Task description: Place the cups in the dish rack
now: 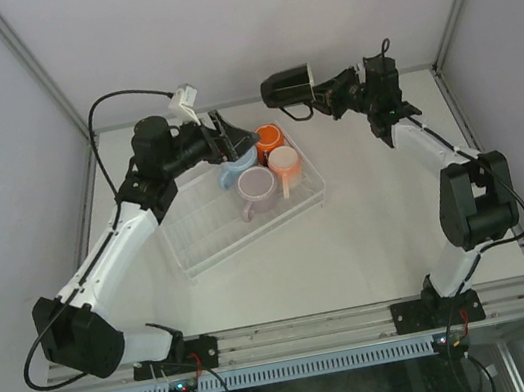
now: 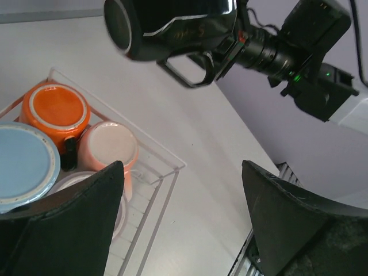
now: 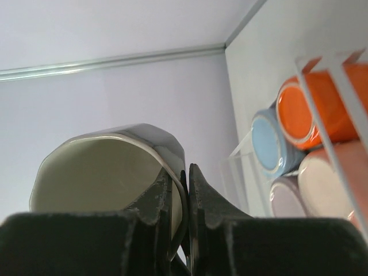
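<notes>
The dish rack [image 1: 207, 238] lies mid-table with four cups upside down at its far end: orange [image 1: 268, 138], peach-pink [image 1: 283, 161], pale lilac [image 1: 257, 185] and light blue [image 1: 235, 171]. My right gripper [image 1: 316, 95] is shut on the rim of the black cup [image 1: 286, 87] and holds it in the air beyond the rack's far corner. In the right wrist view the black cup's cream inside [image 3: 103, 167] shows, its wall pinched in my right gripper [image 3: 187, 184]. My left gripper [image 1: 230, 138] is open and empty above the rack's far end. In the left wrist view my left gripper [image 2: 184, 221] is spread wide.
The left wrist view shows the rack's corner rim [image 2: 167, 171], the orange cup [image 2: 54, 112], light blue cup [image 2: 23, 167], peach-pink cup [image 2: 109, 146] and the black cup [image 2: 167, 26] overhead. Enclosure walls stand close behind and beside the table. The near half of the rack holds no cups.
</notes>
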### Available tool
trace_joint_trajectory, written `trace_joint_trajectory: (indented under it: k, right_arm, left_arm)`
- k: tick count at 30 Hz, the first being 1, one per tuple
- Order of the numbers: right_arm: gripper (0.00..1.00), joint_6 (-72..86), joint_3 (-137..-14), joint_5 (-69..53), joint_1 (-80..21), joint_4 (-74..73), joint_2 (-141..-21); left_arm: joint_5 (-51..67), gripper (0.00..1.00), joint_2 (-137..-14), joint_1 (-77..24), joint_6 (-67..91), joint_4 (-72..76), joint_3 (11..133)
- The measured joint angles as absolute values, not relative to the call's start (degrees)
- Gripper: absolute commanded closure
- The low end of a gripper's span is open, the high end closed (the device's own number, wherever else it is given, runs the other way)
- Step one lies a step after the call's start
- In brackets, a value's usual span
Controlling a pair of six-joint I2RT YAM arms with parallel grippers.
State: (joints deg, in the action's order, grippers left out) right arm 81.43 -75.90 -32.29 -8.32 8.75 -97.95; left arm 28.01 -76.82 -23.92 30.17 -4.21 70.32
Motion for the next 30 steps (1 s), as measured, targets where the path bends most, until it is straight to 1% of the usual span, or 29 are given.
trace_joint_trajectory:
  k: [5, 15, 24, 30]
  right_arm:
    - [1.0, 87.57, -72.27, -32.75, -11.86, 11.6, -96.51]
    - [1.0, 97.84, -72.1, -33.19, -16.71, 23.22, -96.42]
    - [1.0, 98.85, -72.1, -34.7, -17.69, 24.58, -96.42]
    - [1.0, 98.7, -72.1, -35.33, -17.72, 24.01, -96.42]
  left_arm:
    - [30.35, 0.13, -78.98, -24.27, 33.12, 1.17, 70.57]
    - [37.08, 0.13, -85.19, -25.02, 36.51, 5.34, 70.63]
    - [41.3, 0.14, -86.37, -25.02, 41.47, 12.32, 72.6]
    - [42.52, 0.19, -86.37, -24.99, 44.1, 16.29, 72.66]
